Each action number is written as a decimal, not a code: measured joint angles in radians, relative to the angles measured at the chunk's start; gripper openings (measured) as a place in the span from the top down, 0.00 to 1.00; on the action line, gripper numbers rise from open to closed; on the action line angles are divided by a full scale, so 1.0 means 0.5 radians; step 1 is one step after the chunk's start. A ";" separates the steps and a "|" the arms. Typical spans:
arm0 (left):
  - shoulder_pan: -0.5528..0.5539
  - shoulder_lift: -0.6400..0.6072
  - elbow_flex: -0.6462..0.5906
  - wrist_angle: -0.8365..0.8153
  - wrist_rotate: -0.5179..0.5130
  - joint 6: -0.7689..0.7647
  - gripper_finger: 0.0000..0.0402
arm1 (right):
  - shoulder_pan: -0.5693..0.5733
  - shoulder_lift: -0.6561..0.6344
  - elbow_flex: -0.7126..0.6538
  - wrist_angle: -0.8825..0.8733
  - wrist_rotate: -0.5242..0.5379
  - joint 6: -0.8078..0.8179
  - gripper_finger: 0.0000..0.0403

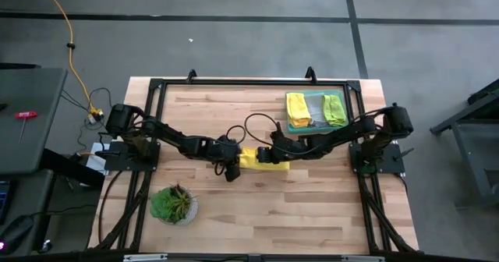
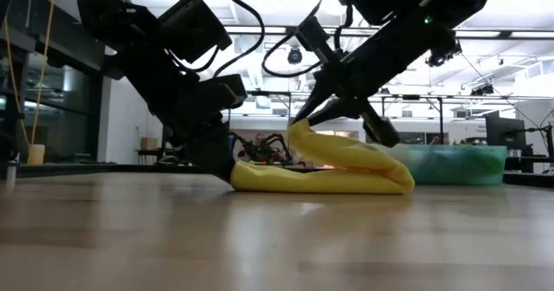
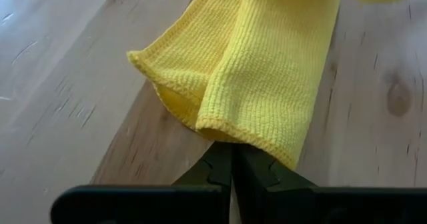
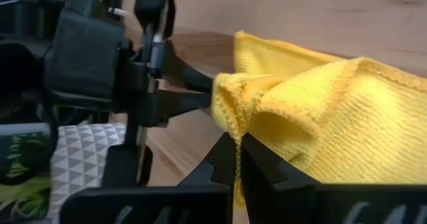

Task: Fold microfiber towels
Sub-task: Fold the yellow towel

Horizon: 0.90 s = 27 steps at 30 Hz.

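A bright yellow microfiber towel [image 1: 273, 165] lies in the middle of the table, doubled over itself into a long low bundle [image 2: 346, 171]. My left gripper [image 3: 232, 163] is shut on the towel's left end, down at the tabletop [image 2: 227, 171]. My right gripper [image 4: 238, 151] is shut on the towel's raised end [image 2: 301, 128], above the bundle. In the high view the two grippers [image 1: 235, 164] [image 1: 263, 154] stand close together over the towel's left part. My left gripper pinches the hemmed edge [image 3: 230, 135] at the towel's left end between its two fingers. It comes from the table's left, slanting down. Two layers show at that end, which rests on the wood. My right gripper pinches a bunched hemmed edge [image 4: 233, 125] between its two fingers. It comes from the table's right, slanting down. That end is lifted over the lower layer, and the cloth curves slack down to the rest of the towel [image 2: 381, 174] on the table.
A shallow tray [image 1: 314, 98] at the far right holds a folded yellow towel [image 1: 297, 110] and a lime green one [image 1: 334, 109]. A small potted plant [image 1: 173, 204] stands near the front left. Bare wood lies toward the near edge [image 1: 296, 215].
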 joint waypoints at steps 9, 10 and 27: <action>0.000 0.000 0.000 0.008 -0.039 0.000 1.00 | -0.031 0.116 0.000 0.188 -0.123 0.022 1.00; 0.000 0.000 0.000 0.010 -0.039 -0.001 1.00 | -0.031 0.128 0.000 0.201 -0.105 0.043 1.00; 0.000 -0.002 0.001 0.049 -0.051 -0.001 1.00 | -0.071 0.151 0.000 0.310 -0.063 0.063 1.00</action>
